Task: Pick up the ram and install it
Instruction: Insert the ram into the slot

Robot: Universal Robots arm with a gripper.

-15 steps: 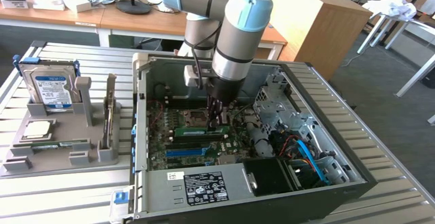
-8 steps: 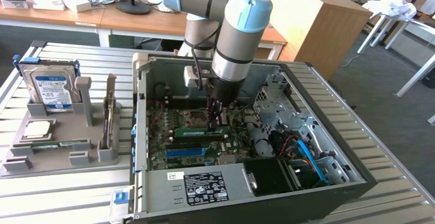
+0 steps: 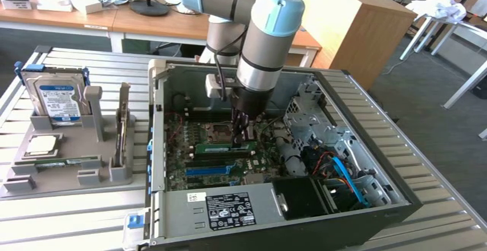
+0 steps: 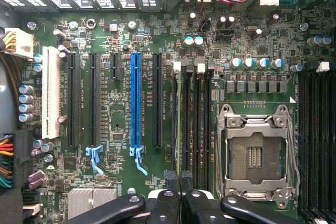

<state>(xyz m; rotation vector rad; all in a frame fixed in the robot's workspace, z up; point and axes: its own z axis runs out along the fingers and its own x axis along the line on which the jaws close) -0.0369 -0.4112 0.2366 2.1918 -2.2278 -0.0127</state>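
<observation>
Reaching down into the open computer case (image 3: 343, 226), the one arm (image 3: 263, 40) holds its one gripper (image 3: 243, 139) low over the green motherboard (image 4: 121, 40). Its two fingers (image 4: 169, 182) are drawn close together and clamped on the ram (image 3: 219, 146). This green stick lies level along the board near the middle of the case, at the bank of four black memory slots (image 4: 192, 124). The grip is a little off the stick's middle, toward the exterior view's right. Whether the stick is fully seated I cannot tell. Just beside that bank sits one square processor socket (image 4: 255, 153), its frame open and its contacts bare. Among the long card slots are one white slot (image 4: 51, 90), one blue slot (image 4: 136, 98) and three black ones.

The case rests on a slatted metal table (image 3: 68, 222), toward its edge on the exterior view's right. Near the table's opposite edge stands one grey holder (image 3: 68, 181). It carries:
- one hard drive (image 3: 52, 100), upright at its far corner
- one square processor chip (image 3: 42, 145), lying flat in front of the drive
- one further green stick (image 3: 65, 161), lying flat along its near side
- one thin board (image 3: 122, 126), standing on edge on the side nearest the case
</observation>
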